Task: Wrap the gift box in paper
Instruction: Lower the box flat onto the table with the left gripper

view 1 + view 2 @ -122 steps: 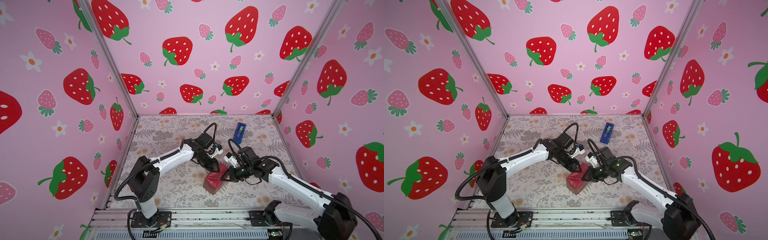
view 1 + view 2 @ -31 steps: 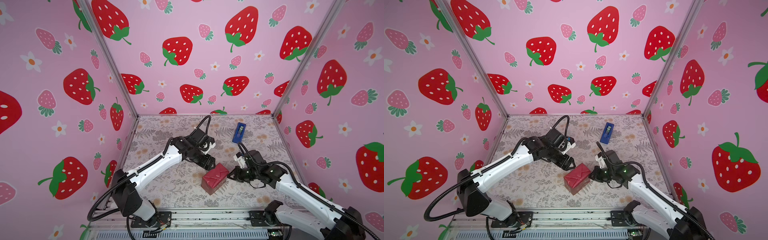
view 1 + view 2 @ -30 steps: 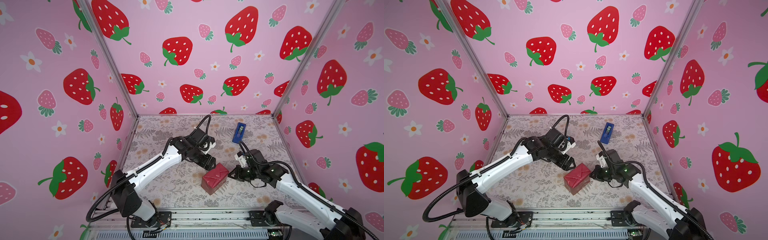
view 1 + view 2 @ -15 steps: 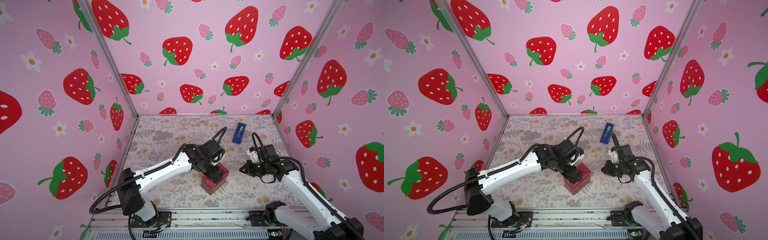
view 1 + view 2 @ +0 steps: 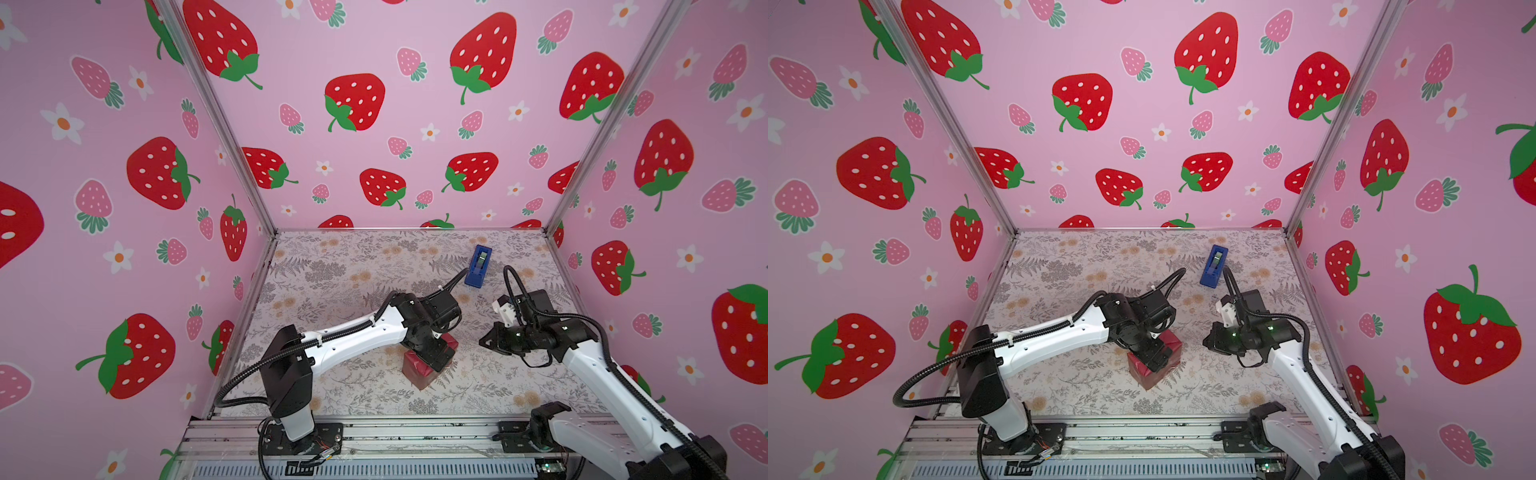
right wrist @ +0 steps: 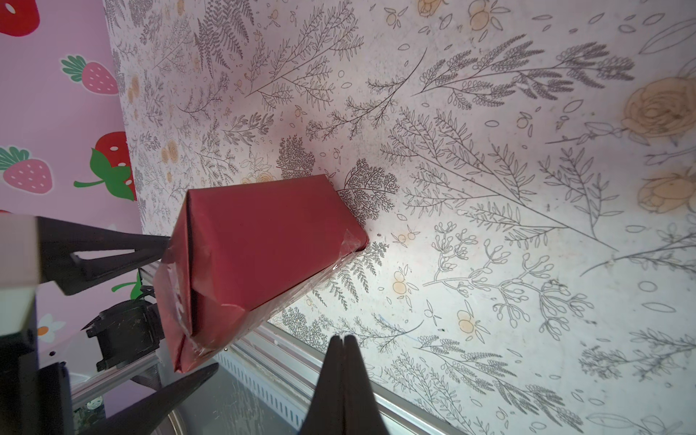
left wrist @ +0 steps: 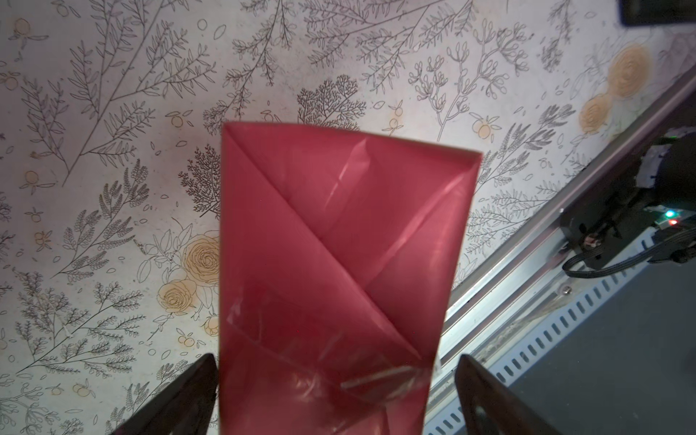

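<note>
Maroon thin paper (image 5: 417, 372), folded and taped, fully hides the squarish gift box standing near the front of my floral table (image 5: 332, 270). My left pincer (image 5: 434, 359) straddles it, spread wide, probably to steady it. My right pincer (image 5: 485, 341) hovers nearby, pressed together.

- In both top views the light is bright, even and diffuse. The surface (image 5: 332, 291) carries only faint, soft-edged shadows under the arms (image 5: 353, 334) near its front edge.
- The wide lens distorts the scene: the corner posts (image 5: 222, 124) lean outward and the wall print (image 5: 353, 104) stretches toward the picture edges.
- In the left wrist view the paper (image 7: 339, 233) looks soft, most blurred nearest the lens, with pale glare streaks on its glossy patches. The left fingers (image 7: 177, 403) are dark, unfocused wedges.
- In the right wrist view the surface print is crisp, a faint pinkish tint lies beside the paper, and the right fingers (image 6: 342, 384) form a blurred black silhouette.
</note>
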Motion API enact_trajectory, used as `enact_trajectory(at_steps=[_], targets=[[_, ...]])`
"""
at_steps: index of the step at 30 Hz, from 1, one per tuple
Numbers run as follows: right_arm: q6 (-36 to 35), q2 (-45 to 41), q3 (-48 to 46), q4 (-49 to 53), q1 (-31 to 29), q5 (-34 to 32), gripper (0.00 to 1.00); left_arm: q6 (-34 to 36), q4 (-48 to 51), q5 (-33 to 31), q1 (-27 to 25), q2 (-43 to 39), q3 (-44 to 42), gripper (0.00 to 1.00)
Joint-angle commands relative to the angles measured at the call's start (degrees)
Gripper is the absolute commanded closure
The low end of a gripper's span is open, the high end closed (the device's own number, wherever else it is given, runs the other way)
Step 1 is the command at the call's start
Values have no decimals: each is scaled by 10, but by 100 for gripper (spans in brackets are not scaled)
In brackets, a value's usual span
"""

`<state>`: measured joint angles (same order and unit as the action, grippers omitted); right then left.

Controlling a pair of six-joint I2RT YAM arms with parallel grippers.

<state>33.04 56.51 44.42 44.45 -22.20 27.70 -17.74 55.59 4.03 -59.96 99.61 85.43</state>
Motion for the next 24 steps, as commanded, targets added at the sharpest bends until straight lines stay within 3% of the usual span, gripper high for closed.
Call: enact_trajectory(at_steps=[1,6,18,24], targets=[[-12,-2,13,16,4,8,100,15,18,-10,-2,16,31,1],[-14,0,10,15,5,9,100,31,21,-1,-2,41,40,3],[-18,10,6,7,5,11,100,43,17,20,19,46,39,23],[-19,19,8,1,6,15,100,26,-53,104,80,1,5,24]])
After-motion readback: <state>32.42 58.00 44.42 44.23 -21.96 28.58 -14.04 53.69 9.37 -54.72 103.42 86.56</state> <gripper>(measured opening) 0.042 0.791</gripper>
